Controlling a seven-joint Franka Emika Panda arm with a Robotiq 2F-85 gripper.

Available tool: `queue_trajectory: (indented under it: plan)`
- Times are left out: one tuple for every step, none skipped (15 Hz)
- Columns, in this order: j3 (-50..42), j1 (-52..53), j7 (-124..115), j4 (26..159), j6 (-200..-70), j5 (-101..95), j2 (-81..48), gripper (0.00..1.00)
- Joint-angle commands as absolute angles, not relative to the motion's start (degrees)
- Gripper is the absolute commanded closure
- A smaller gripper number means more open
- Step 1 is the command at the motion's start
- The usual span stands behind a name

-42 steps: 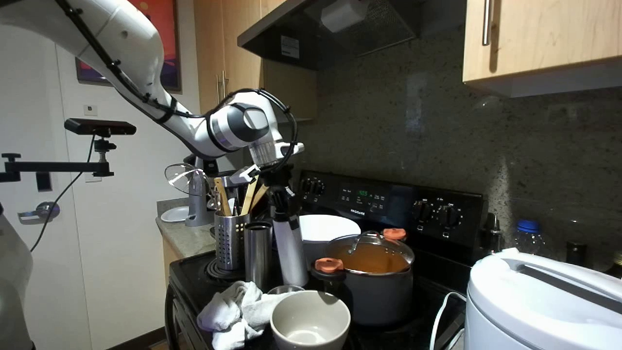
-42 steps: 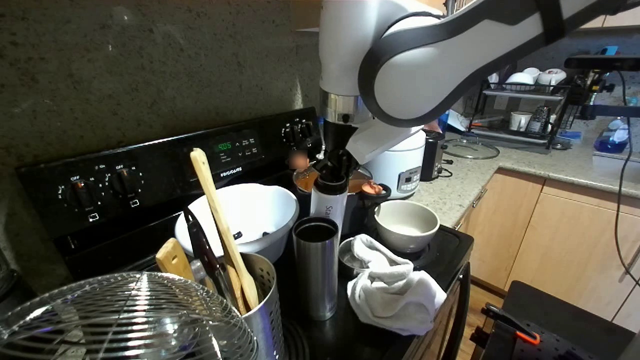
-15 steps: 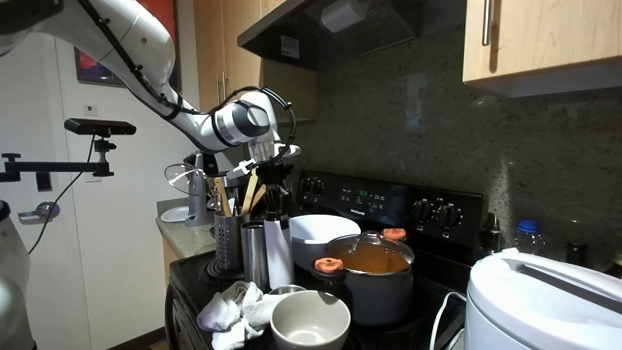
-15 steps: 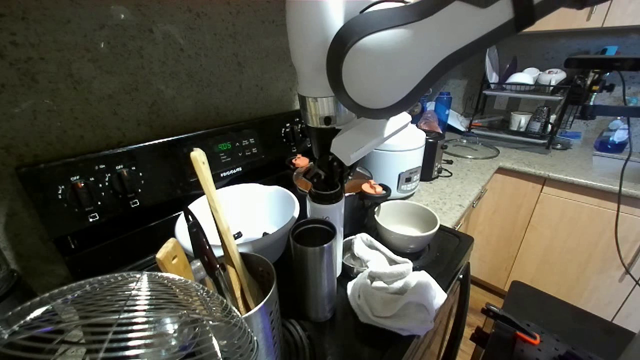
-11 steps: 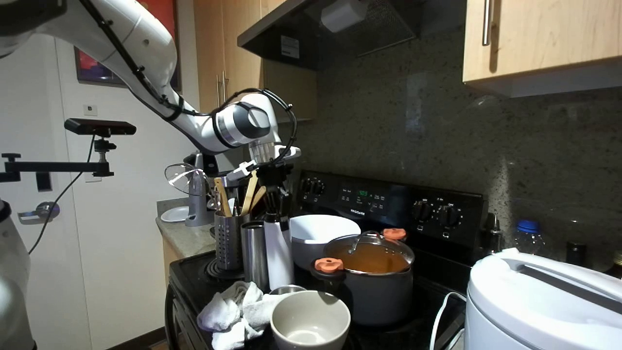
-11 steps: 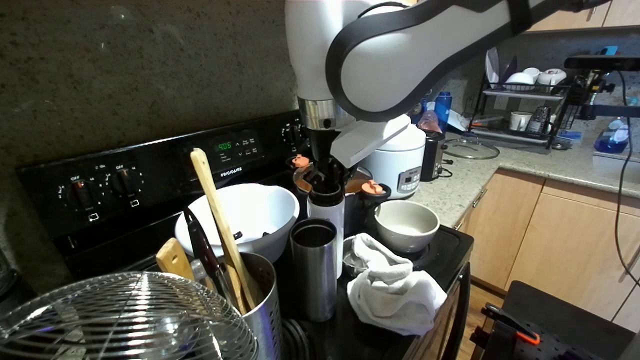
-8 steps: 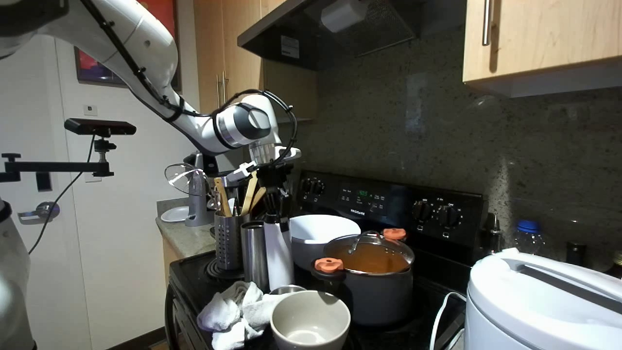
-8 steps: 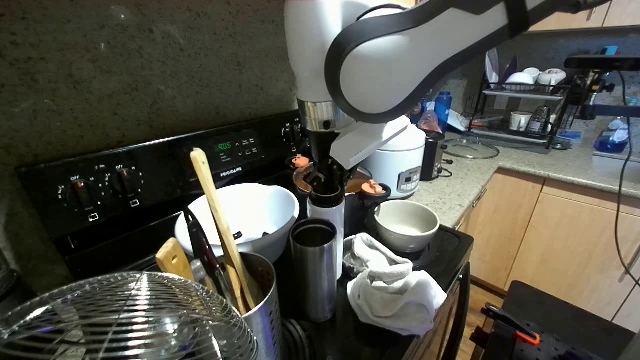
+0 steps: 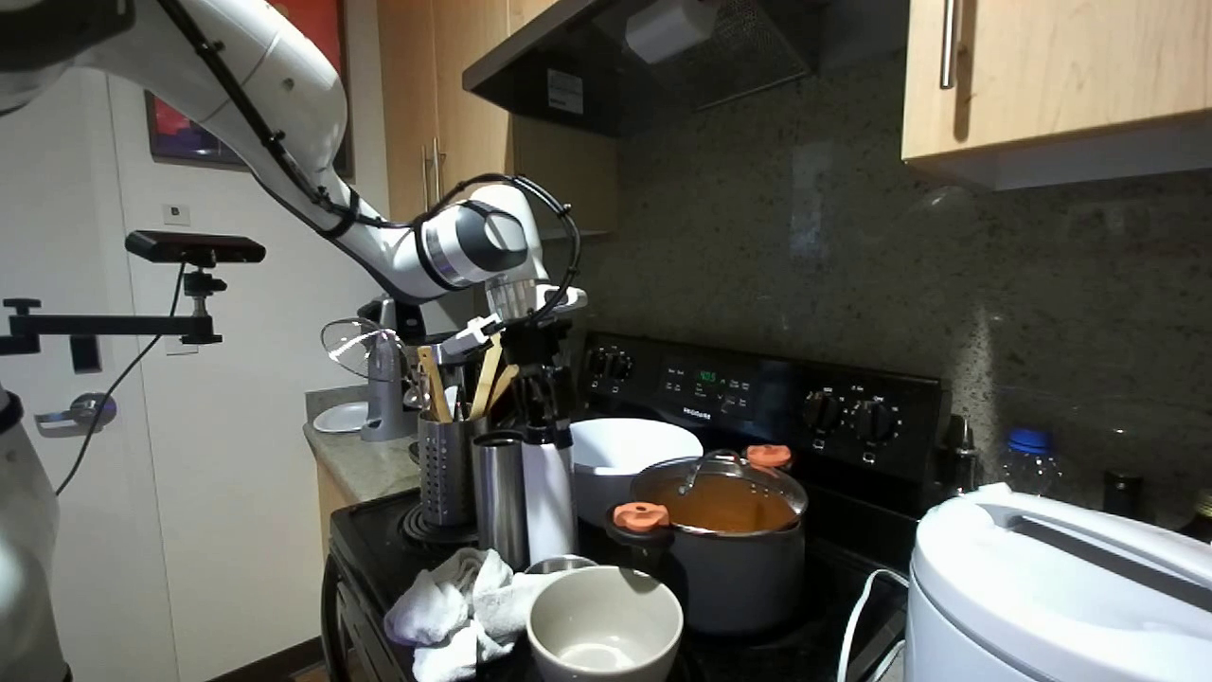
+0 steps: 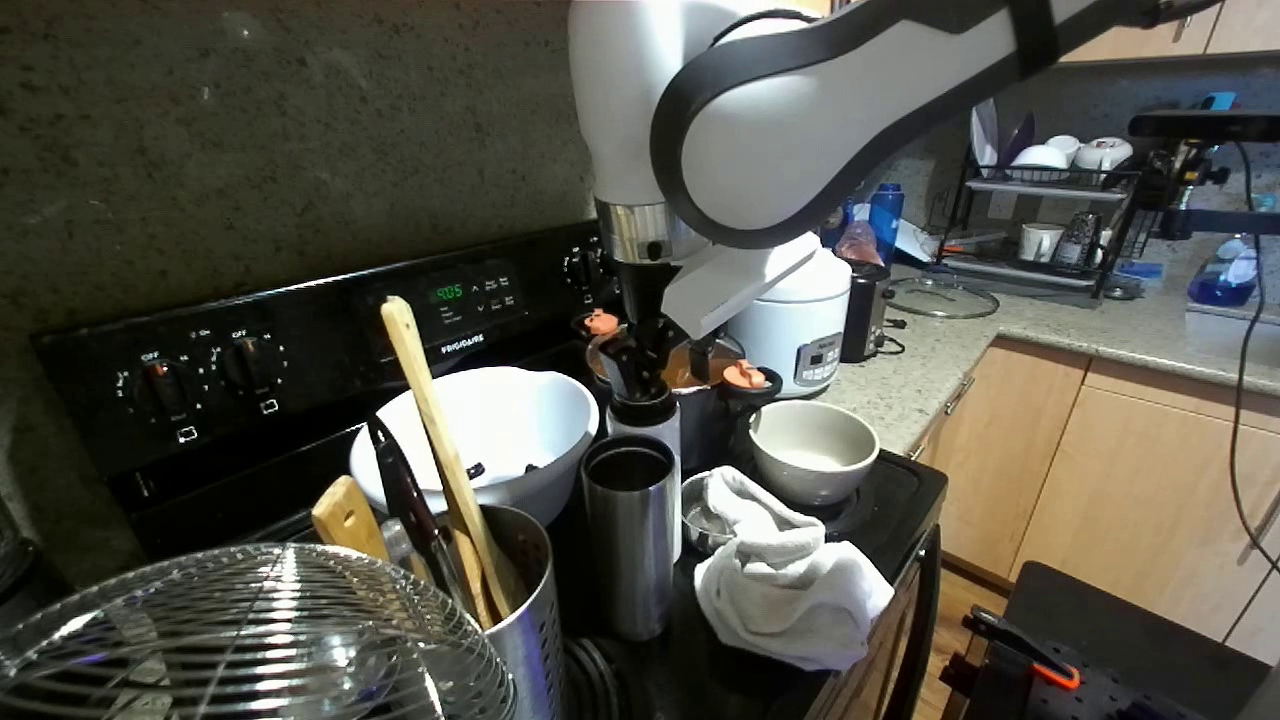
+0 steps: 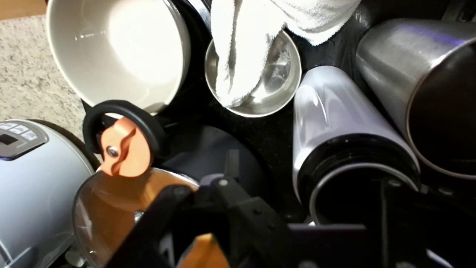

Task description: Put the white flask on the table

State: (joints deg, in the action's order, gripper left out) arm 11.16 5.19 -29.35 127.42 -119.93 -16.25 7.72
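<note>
The gripper (image 10: 667,374) points downward with its fingers (image 10: 632,370) spread apart. In an exterior view it hangs at the middle of the frame, a finger above the mouth of the white flask (image 9: 549,502), the opposite finger off to the right; whether the nearer finger dips inside the mouth, I cannot tell. The flask stands upright on the black stovetop (image 10: 908,492). In the wrist view it shows right of centre, its black neck and open rim toward the lower edge of the frame.

Just beside it stands a brushed steel cup (image 10: 628,560), hiding much of the flask in an exterior view; whether the two touch, I cannot tell. A small metal bowl (image 11: 273,98) sits near the flask's foot, upper middle of the wrist view, with the end of a crumpled white towel (image 10: 790,600) draped into it. In an exterior view a cream bowl (image 9: 606,630) takes the bottom middle; a dark pot (image 9: 743,578) with orange grips (image 9: 641,516) and a glass lid stands right of the flask, and a white basin (image 9: 632,440) shows behind.

Farther out, a perforated steel holder (image 10: 535,610) of wooden utensils stands lower left, partly behind a shiny wire cage (image 10: 280,620). A white appliance (image 9: 1042,587) fills the lower right corner of an exterior view.
</note>
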Motion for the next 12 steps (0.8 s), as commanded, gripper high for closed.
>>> queue_trajectory:
  plan:
    - [11.08, 5.5, -29.02, 126.34, -118.1, -17.27, 8.37, 0.0]
    - [11.05, 5.45, -28.9, 125.82, -117.79, -17.54, 8.4, 0.0]
    - [11.06, 5.41, -28.93, 125.37, -117.54, -17.88, 8.42, 0.0]
    - [11.02, 5.36, -28.83, 124.88, -117.4, -18.16, 8.47, 0.0]
    - [11.01, 5.31, -28.83, 124.37, -117.22, -18.57, 8.48, 0.0]
    - [11.0, 5.29, -28.8, 123.82, -117.04, -18.88, 8.53, 0.0]
    - [11.01, 5.29, -28.77, 123.15, -116.78, -19.15, 8.6, 0.0]
    - [11.02, 5.28, -28.74, 122.48, -116.55, -19.47, 8.67, 0.0]
    - [11.01, 5.31, -28.54, 121.6, -116.33, -19.59, 8.89, 0.0]
    - [11.05, 5.33, -28.56, 120.81, -116.06, -19.91, 9.1, 0.0]
    - [11.05, 5.38, -28.29, 119.86, -115.85, -19.74, 9.42, 0.0]
    - [11.07, 5.45, -27.98, 118.88, -115.43, -19.48, 9.85, 0.0]
